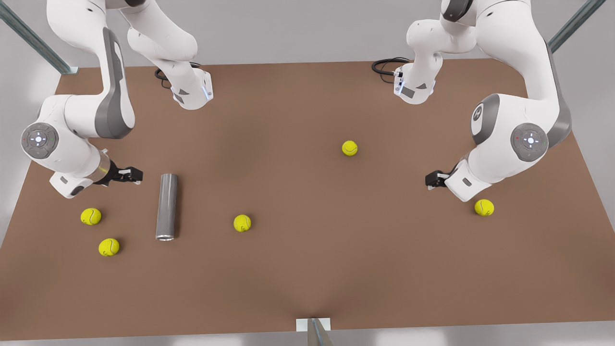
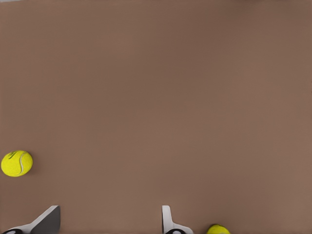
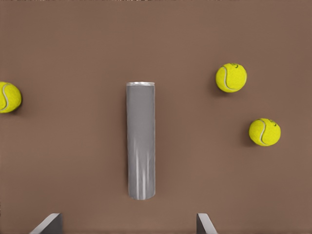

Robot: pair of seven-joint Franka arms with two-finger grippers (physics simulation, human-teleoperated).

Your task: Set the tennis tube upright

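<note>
The tennis tube, a matte grey cylinder, lies flat on the brown table at the front view's left, its silvery rim toward the table's front edge. In the right wrist view the tennis tube stretches away from my right gripper, which is open and apart from the tube's plain end. From the front, that right gripper hovers just left of the tube's far end. My left gripper waits open at the front view's right, with its fingers over bare table.
Several yellow-green tennis balls lie scattered: two left of the tube, one right of it, one mid-table, one under the left arm. Cables sit at the far edge.
</note>
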